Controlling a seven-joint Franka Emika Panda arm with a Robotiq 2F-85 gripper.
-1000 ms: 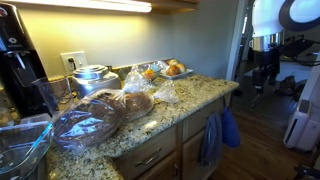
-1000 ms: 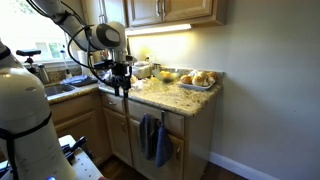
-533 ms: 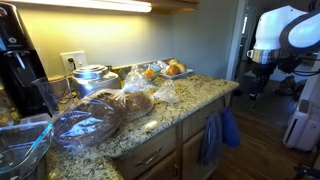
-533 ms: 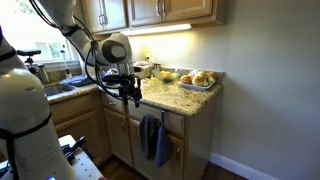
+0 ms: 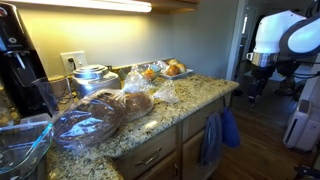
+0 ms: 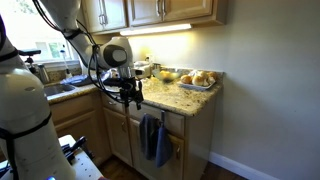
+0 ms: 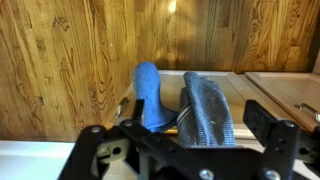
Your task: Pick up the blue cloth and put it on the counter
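The blue cloth hangs from a cabinet handle below the counter, beside a grey-blue cloth. Both exterior views show the blue cloth hanging on the cabinet front. In the wrist view my gripper is open and empty, its fingers spread wide, and both cloths lie ahead of it. In the exterior views the gripper hovers off the granite counter edge, above and apart from the cloths.
The counter carries a plate of bread rolls, bagged bread, a metal pot and a coffee machine. Wooden cabinets hang above. A wall stands to one side.
The arm has swung out from the counter and the gripper has dropped slightly toward the cabinet front. The cloths have not moved.
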